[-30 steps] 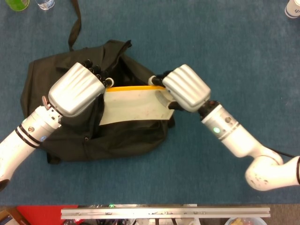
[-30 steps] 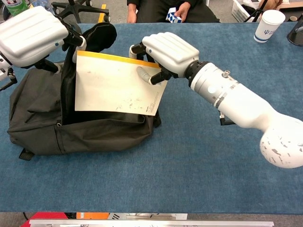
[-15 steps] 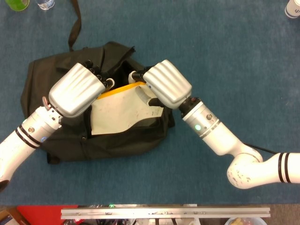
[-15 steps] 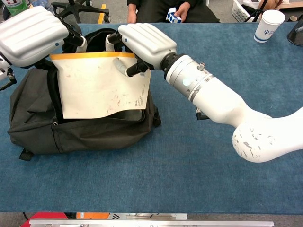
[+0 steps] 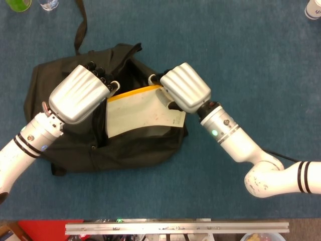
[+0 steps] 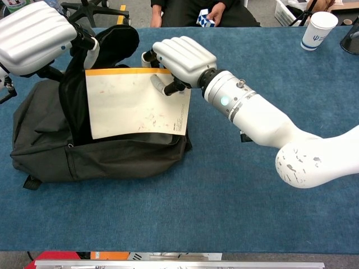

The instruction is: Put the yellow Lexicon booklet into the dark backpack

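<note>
- The cream-faced, yellow-edged Lexicon booklet stands upright in the mouth of the dark fabric backpack, only partly inside.
- The right hand pinches its top right corner.
- The left hand grips the backpack's rim, apparently holding it open.
- Insertion is under way; next, I judge, push the booklet downward, then release.

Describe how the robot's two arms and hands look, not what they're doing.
Both hands, left hand and right hand, have glossy silver-white ribbed back shells and black fingers with pale tips. The arms are white tubes with silver wrist collars; black bands ring both, and a green light glows on the right forearm.
</note>
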Controlling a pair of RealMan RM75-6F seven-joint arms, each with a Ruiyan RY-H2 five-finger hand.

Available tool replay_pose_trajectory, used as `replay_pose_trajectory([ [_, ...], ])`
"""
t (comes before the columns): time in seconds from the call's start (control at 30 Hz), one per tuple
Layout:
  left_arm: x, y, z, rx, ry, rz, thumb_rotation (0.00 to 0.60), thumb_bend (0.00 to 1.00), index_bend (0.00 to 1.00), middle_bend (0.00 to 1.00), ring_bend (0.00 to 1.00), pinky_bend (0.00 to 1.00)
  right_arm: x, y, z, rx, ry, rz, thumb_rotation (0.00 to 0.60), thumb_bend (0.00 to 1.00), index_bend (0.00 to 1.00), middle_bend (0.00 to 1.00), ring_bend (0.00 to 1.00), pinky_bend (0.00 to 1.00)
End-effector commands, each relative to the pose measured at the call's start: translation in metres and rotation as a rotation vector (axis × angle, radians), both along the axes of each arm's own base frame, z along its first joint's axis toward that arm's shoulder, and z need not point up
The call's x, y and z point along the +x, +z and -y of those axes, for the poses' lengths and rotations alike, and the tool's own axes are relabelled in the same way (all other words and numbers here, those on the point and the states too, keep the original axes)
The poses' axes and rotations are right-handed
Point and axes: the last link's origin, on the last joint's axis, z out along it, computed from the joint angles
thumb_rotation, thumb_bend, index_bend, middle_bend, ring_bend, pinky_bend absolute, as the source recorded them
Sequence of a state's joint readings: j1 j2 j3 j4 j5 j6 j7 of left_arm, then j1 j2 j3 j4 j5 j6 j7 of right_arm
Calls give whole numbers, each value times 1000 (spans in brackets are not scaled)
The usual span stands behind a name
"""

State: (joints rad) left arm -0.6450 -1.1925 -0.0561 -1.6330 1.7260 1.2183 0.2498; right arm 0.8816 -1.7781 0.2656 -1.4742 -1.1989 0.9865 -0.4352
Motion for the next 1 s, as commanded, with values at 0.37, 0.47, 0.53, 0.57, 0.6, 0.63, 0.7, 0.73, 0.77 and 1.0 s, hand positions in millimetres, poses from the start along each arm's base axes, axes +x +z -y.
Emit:
replay_pose_trajectory([
  [0.37, 2, 1, 2, 4, -2, -2, 600, 291, 618, 604, 575, 575, -1, -16, 9, 8, -20, -68, 600, 503, 842, 699, 669, 835],
  [0.47, 4, 1, 2, 7, -9, -2, 600, 291, 618, 603, 575, 575, 5, -23, 10, 18, -25, -71, 600, 504, 842, 699, 669, 835],
  [0.53, 5, 2, 2, 12, -14, -1, 600, 291, 618, 603, 574, 575, 8, -29, 11, 24, -30, -82, 600, 504, 843, 699, 669, 835],
  [0.57, 6, 2, 2, 12, -15, -1, 600, 291, 617, 602, 574, 575, 9, -31, 12, 23, -31, -88, 600, 504, 844, 699, 669, 835],
  [0.6, 6, 2, 2, 15, -18, 0, 600, 291, 617, 602, 574, 575, 10, -33, 12, 25, -34, -95, 600, 504, 844, 699, 669, 835],
  [0.63, 7, 3, 2, 23, -22, -1, 600, 291, 617, 601, 574, 574, 11, -35, 13, 24, -37, -104, 600, 504, 845, 699, 669, 835],
  [0.7, 6, 4, 2, 25, -20, -2, 600, 291, 617, 601, 573, 574, 11, -37, 15, 18, -43, -116, 600, 503, 846, 699, 669, 835],
  [0.73, 6, 4, 2, 24, -18, -1, 600, 291, 617, 600, 573, 574, 11, -37, 16, 13, -47, -121, 600, 503, 845, 699, 669, 835],
  [0.77, 6, 5, 2, 26, -18, -2, 600, 291, 617, 600, 573, 574, 11, -37, 17, 9, -50, -126, 600, 503, 845, 699, 669, 835],
  [1.0, 5, 4, 4, 19, -19, -3, 600, 291, 616, 600, 573, 574, 18, -46, 19, 18, -74, -122, 600, 504, 845, 699, 669, 835],
])
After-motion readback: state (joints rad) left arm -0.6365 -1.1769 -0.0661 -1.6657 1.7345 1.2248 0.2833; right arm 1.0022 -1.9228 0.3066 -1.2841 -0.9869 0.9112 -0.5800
